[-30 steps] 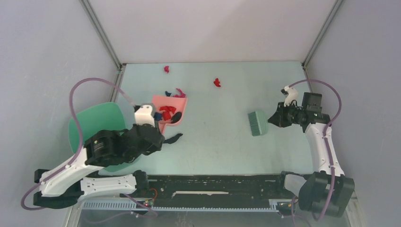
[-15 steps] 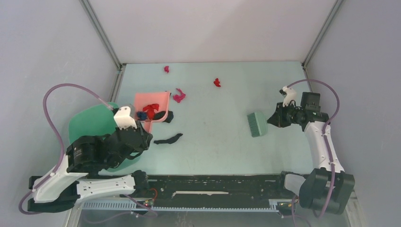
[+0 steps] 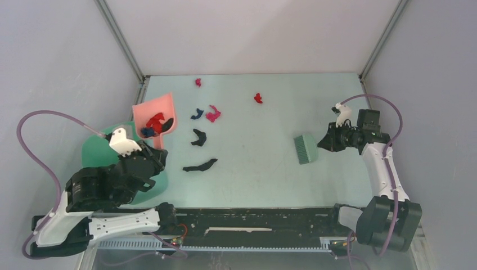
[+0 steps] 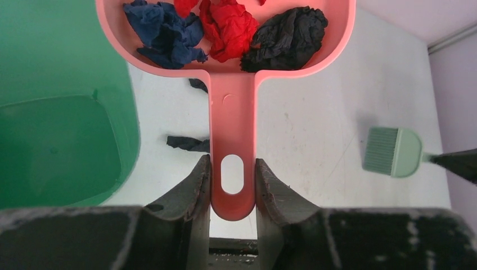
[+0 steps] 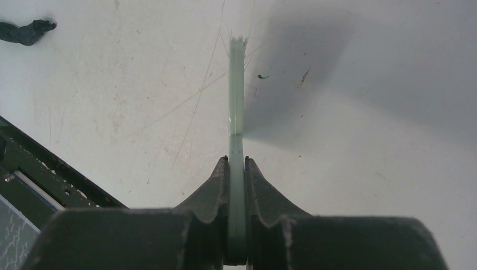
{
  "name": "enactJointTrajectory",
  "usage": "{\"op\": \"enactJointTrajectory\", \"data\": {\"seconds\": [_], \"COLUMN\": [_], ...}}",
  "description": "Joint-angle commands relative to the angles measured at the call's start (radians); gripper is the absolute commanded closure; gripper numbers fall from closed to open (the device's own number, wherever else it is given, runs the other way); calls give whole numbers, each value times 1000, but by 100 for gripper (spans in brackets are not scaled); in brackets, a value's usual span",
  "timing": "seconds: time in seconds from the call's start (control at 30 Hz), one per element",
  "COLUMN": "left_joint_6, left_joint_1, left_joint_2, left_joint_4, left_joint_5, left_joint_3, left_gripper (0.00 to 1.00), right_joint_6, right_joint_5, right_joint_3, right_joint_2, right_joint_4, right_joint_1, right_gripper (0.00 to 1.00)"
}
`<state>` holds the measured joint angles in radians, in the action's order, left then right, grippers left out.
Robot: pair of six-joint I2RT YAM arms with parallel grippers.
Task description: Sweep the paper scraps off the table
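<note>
My left gripper (image 4: 232, 169) is shut on the handle of the pink dustpan (image 4: 232, 112), held tilted above the table's left side (image 3: 154, 115). In the pan lie a dark blue scrap (image 4: 166, 34), a red scrap (image 4: 228, 25) and a black scrap (image 4: 287, 36). On the table (image 3: 264, 169) lie loose paper scraps: red ones (image 3: 198, 82) (image 3: 258, 98), a blue one (image 3: 197, 114), a magenta one (image 3: 213, 114) and black ones (image 3: 198, 137) (image 3: 200, 165). My right gripper (image 5: 237, 163) is shut on the green brush (image 5: 236, 84), whose bristles point left above the table.
A dark green round bin (image 3: 98, 147) stands at the table's left edge, under my left arm and just left of the dustpan (image 4: 56, 112). Grey walls with metal posts close in the back and both sides. A black rail runs along the near edge (image 3: 253, 216).
My left arm has carried the dustpan up and to the left, toward the bin. A blue, a magenta and a black scrap now lie where the pan was. The right arm barely moved.
</note>
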<state>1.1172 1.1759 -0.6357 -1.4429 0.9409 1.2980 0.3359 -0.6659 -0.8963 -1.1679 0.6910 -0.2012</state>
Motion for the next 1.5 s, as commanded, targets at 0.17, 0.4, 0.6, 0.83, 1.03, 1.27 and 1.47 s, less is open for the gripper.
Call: {"op": "enactJointTrajectory", "data": {"seconds": [0.17,0.4,0.6,0.83,1.03,1.27,1.47], "left_joint_6": [212,284,394,476,512,577,668], "left_joint_1": [-8,-9,-9,-9,-10,-9,-9], "left_joint_2": [119,166,227,282,332,408,453], "left_joint_4": [17,21,43,85,151,274,327], "left_joint_5": [157,190,219,215,204,179,165], "left_joint_3": [-52,-60,-77,-112,-152,-224,-281], "left_gripper": [100,100,100,100,100,100,100], "right_joint_6": [17,20,23,28,31,37,40], "right_joint_5": [-15,-18,-17,-24,-26,-24,-27], "right_joint_3": [-7,-7,-7,-7,-7,-6,-6], "right_joint_2": [-7,-16,-18,-24,-28,-33,-42], "right_joint_4": [-7,-1,0,4,6,10,11], "right_joint_1": [-4,-7,-11,-17,-17,-18,-22], "right_gripper": [100,100,100,100,100,100,100]}}
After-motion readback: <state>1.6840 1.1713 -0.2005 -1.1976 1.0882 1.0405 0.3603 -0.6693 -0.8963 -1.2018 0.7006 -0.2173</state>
